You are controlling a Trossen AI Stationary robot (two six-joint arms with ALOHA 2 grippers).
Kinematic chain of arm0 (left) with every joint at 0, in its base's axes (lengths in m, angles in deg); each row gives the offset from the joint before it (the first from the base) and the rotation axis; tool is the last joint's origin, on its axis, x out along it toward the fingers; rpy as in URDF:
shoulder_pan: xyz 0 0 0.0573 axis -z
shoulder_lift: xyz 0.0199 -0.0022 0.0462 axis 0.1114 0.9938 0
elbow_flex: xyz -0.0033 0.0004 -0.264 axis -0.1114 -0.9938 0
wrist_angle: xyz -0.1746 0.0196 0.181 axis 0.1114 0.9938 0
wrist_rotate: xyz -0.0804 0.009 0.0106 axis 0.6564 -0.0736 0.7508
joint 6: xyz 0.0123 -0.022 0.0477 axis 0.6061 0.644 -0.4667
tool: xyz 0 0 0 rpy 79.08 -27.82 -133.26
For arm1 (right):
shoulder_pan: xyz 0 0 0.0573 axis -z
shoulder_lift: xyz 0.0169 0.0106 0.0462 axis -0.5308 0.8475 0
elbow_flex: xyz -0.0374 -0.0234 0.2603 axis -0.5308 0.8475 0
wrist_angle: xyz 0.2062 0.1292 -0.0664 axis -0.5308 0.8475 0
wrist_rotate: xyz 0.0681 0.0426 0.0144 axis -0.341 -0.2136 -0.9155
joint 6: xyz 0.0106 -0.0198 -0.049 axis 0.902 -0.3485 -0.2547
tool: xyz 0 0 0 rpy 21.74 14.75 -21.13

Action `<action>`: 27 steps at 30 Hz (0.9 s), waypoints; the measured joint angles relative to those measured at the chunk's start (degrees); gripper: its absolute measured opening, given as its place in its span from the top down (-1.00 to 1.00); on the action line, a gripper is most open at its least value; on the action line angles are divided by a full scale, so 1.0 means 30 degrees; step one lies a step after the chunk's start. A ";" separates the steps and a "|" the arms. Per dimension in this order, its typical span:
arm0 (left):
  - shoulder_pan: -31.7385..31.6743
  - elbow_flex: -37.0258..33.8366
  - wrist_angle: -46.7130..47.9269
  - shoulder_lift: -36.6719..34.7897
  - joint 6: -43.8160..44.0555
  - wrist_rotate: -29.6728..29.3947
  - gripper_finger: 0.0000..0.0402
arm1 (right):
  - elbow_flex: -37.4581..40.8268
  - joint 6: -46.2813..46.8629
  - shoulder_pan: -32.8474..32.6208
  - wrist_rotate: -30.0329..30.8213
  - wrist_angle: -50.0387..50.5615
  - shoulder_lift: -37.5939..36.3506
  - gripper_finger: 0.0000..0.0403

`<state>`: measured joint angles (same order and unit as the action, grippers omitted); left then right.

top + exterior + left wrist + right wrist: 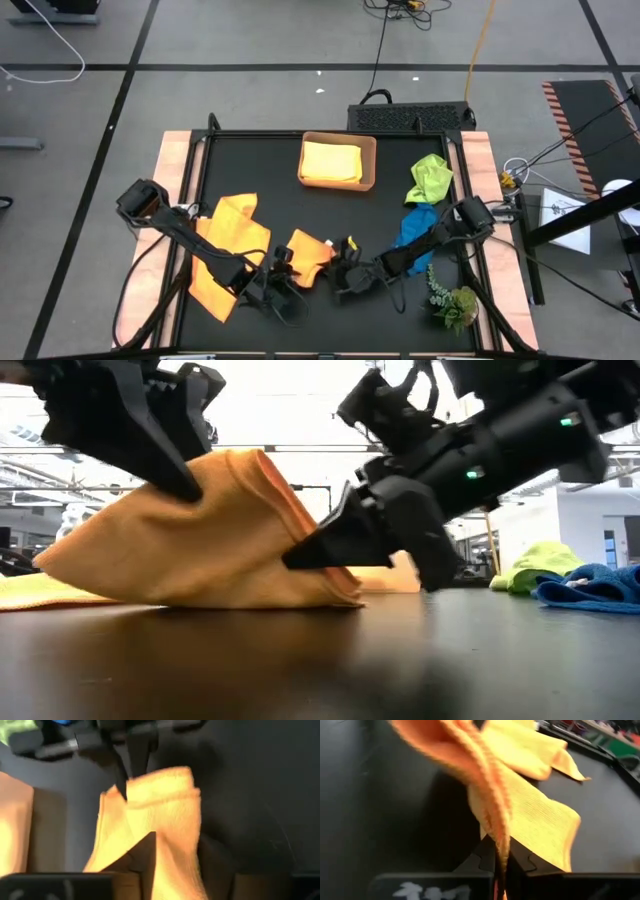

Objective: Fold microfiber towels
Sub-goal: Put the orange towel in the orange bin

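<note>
A small orange microfiber towel [308, 250] stands bunched up like a tent near the table's front middle, its lower edge [200, 598] on the table. My right gripper [332, 260] is shut on its right-hand end. My left gripper [284, 266] comes in from the left, its fingers parted either side of the towel's raised top [172, 845]. A larger orange towel [228, 250] lies flat to the left. A yellow towel [330, 160] lies in the tray. A lime green towel [430, 178] and a blue towel [415, 228] lie bunched at the right. My left gripper has its fingers parted with the towel's raised fold [175, 865] between them; one fingertip [185, 485] lies against the top of the cloth from above. My right gripper pinches the towel's right-hand edge [501, 855] between its two fingers, coming nearly level from the table's right. Several layers seem gathered there. The cloth rises from the fingers, its bottom on the table.
A tan tray [372, 150] sits at the far middle. A small green plant sprig [455, 302] lies at the front right. The table has raised wooden side rails [175, 170]. Bare black tabletop lies between the tray and the grippers.
</note>
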<state>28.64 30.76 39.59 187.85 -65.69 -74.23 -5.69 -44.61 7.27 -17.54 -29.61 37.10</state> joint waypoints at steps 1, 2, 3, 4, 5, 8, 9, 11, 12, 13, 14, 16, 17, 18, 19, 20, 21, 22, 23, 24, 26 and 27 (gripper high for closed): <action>0.0006 0.0017 -0.0099 -0.0067 0.0129 -0.0083 0.26 | -0.0047 0.0306 0.0211 -0.0003 0.0024 0.0000 0.99; 0.0009 0.0073 -0.0149 -0.0078 0.0159 -0.0228 0.21 | -0.0084 0.0605 0.0412 -0.0039 0.0044 0.0000 0.99; 0.0010 0.0133 -0.0069 -0.0076 0.0151 -0.0357 0.16 | -0.0084 0.0887 0.0601 -0.0053 0.0038 0.0000 0.99; 0.0060 0.0189 0.0029 -0.0056 0.0145 -0.0534 0.12 | -0.0084 0.1146 0.0801 -0.0053 0.0050 0.0000 0.99; 0.0105 0.0295 0.0042 -0.0055 0.0145 -0.0732 0.08 | -0.0118 0.1388 0.0975 -0.0072 0.0154 0.0000 0.99; 0.0118 0.0831 -0.0132 -0.0056 0.0294 -0.1099 -0.01 | -0.0120 0.1910 0.1405 -0.0104 0.0384 0.0000 0.99; 0.0058 0.0959 -0.0129 -0.0056 0.0442 -0.1147 -0.03 | -0.0120 0.2043 0.1504 -0.0119 0.0402 0.0000 1.00; -0.0142 0.1145 -0.0208 -0.0056 0.0784 -0.1166 -0.06 | -0.0120 0.2207 0.1632 -0.0243 0.0424 0.0000 1.00; -0.0260 0.1190 -0.0417 -0.0056 0.0905 -0.1183 -0.06 | -0.0120 0.2210 0.1670 -0.0581 0.0424 0.0000 1.00; -0.0369 0.1202 -0.0681 -0.0056 0.0956 -0.1156 -0.07 | -0.0120 0.2214 0.1701 -0.0675 0.0351 0.0000 1.00; -0.0478 0.1202 -0.0857 -0.0020 0.0984 -0.1003 -0.07 | -0.0120 0.2214 0.1704 -0.0699 0.0312 0.0000 1.00; -0.0681 0.1224 -0.1051 0.0338 0.1077 -0.0483 -0.07 | -0.0120 0.2214 0.1704 -0.0766 0.0298 -0.0007 1.00; -0.0722 0.1220 -0.0979 0.0570 0.1088 -0.0377 -0.08 | -0.0120 0.2201 0.1704 -0.0814 0.0307 -0.0007 1.00; -0.0734 0.1202 -0.0904 0.0805 0.1132 -0.0289 -0.08 | -0.0120 0.2190 0.1704 -0.0956 0.0305 -0.0007 1.00; -0.0749 0.1202 -0.0915 0.1009 0.1189 -0.0284 -0.08 | -0.0120 0.2194 0.1704 -0.1093 0.0291 -0.0007 1.00; -0.0756 0.1202 -0.0935 0.1191 0.1290 -0.0284 -0.08 | -0.0120 0.2214 0.1704 -0.1109 0.0286 -0.0007 1.00; -0.0743 0.1202 -0.0961 0.1339 0.1460 -0.0284 -0.08 | -0.0120 0.2214 0.1704 -0.1109 0.0285 -0.0007 1.00; -0.0705 0.1202 -0.0987 0.1483 0.1726 -0.0284 -0.08 | -0.0120 0.2214 0.1704 -0.1109 0.0278 -0.0007 1.00; -0.0643 0.1202 -0.0968 0.1628 0.2059 -0.0300 -0.08 | -0.0120 0.2214 0.1704 -0.1109 0.0266 -0.0007 1.00; -0.0593 0.1202 -0.0965 0.1784 0.2515 -0.0298 -0.08 | -0.0120 0.2214 0.1701 -0.1109 0.0186 -0.0007 1.00; -0.0419 0.1202 -0.0751 0.2177 0.3357 -0.0271 -0.08 | -0.0120 0.2214 0.1704 -0.1109 0.0152 -0.0007 1.00; -0.0317 0.1202 -0.0374 0.2358 0.3672 -0.0294 -0.08 | -0.0120 0.2214 0.1704 -0.1106 0.0162 -0.0007 1.00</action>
<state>27.69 34.36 38.46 194.93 -54.67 -75.11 -6.05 -37.97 12.38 -20.85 -29.13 37.08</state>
